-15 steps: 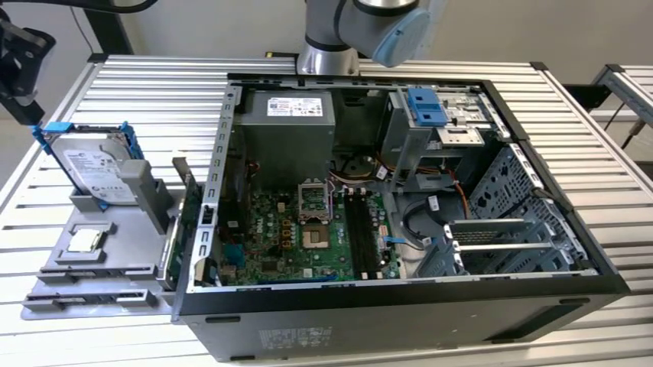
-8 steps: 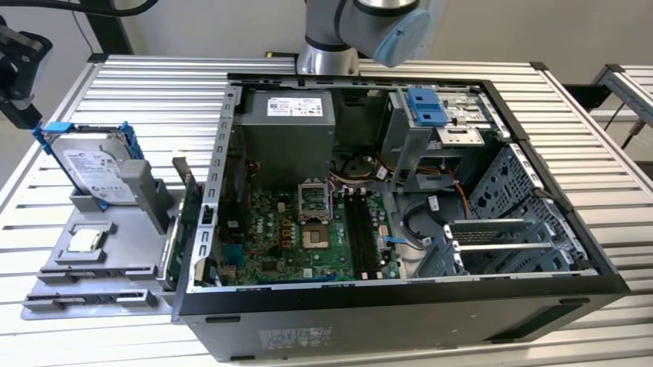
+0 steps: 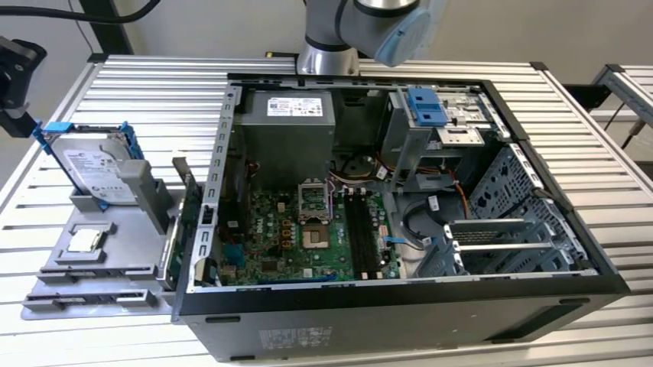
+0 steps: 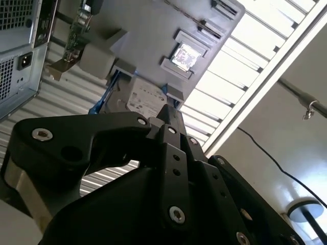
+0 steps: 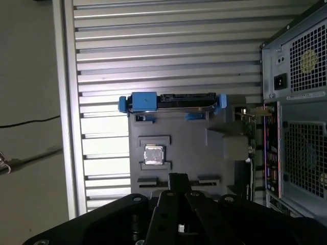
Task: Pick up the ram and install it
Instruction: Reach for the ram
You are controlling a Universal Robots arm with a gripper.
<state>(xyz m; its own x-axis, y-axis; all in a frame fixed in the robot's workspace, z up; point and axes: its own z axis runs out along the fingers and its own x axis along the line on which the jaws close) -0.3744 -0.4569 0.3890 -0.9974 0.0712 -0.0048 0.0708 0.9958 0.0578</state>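
On my gripper [image 5: 176,178] the jaws look drawn together at the tips, and I see nothing between them. In the first wrist view the tip shows against a grey tray [image 5: 194,153], in front of a long holder. A thin dark strip sits edge-on in that holder, and I take it for the ram [image 5: 209,180]; I cannot make out its chips or label. Near it on the tray lie a square processor chip [image 5: 153,154] and a hard drive [image 5: 173,101] in blue brackets. The exterior view gives me what the wrist cameras do not: the inside of the open computer case [image 3: 408,294], with the motherboard [image 3: 271,229] and its black memory slots [image 3: 357,222]. It also shows the arm [image 3: 352,30] rising behind the case, all on the slatted counter [image 3: 153,84].
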